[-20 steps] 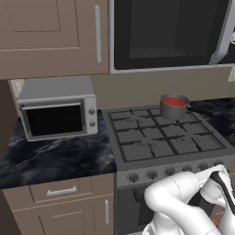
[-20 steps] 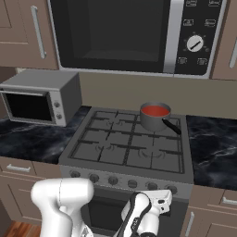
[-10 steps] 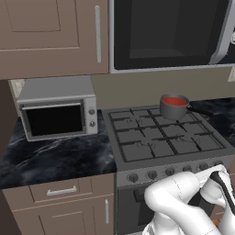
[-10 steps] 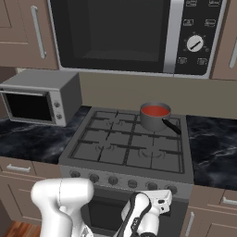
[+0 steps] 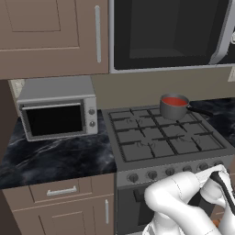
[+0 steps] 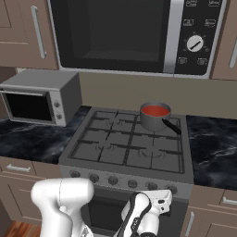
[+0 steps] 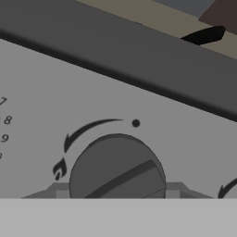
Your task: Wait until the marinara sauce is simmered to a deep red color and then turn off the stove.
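Marinara sauce (image 6: 155,110) sat red in a grey saucepan (image 5: 174,108) on the stove's (image 6: 132,147) back right burner. Fingers apart, low at the stove front by the right knobs, a round knob (image 7: 116,166) close ahead. Toaster oven (image 5: 57,112) stood on the counter (image 5: 55,158), left.

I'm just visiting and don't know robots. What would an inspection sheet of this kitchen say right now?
Surface: dark marbled counter on both sides of the stove.
Job's things: marinara sauce is red, in a grey saucepan on a back burner; stove knob close in front of the hand camera, its bar slanted.
Clutter: silver toaster oven on the counter left of the stove.
Hand: low before the knob row, fingers apart; the pictures don't show whether it grips the knob.
Cables: nothing seen.
Surroundings: microwave above the stove, brown cabinets.
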Controlling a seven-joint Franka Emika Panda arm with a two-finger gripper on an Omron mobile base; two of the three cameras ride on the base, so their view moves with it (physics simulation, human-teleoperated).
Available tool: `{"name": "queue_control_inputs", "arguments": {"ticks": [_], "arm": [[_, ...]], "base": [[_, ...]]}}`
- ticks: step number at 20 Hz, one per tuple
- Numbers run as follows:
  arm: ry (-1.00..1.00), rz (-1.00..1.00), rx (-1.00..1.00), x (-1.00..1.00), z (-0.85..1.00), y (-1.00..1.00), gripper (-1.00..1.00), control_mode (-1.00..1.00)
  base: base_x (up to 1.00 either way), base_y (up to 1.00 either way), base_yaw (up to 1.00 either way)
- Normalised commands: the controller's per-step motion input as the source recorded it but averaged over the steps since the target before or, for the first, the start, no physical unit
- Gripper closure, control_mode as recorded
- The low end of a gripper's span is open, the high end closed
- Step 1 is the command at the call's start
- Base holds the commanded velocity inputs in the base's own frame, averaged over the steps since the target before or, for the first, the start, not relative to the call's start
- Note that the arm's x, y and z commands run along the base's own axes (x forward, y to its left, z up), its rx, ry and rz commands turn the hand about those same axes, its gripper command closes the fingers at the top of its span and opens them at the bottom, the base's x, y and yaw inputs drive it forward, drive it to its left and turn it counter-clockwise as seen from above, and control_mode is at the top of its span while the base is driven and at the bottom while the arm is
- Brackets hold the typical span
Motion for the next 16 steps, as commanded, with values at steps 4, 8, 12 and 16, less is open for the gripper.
{"name": "queue_control_inputs", "arguments": {"ticks": [4, 8, 12, 16], "arm": [[0.0, 0.0, 0.0, 0.0, 0.0, 0.0, 1.0, -1.0], [0.0, 0.0, 0.0, 0.0, 0.0, 0.0, 1.0, -1.0], [0.0, 0.0, 0.0, 0.0, 0.0, 0.0, 1.0, -1.0], [0.0, 0.0, 0.0, 0.0, 0.0, 0.0, 1.0, -1.0]], "base": [[0.0, 0.0, 0.0], [0.0, 0.0, 0.0], [0.0, 0.0, 0.0], [0.0, 0.0, 0.0]]}}
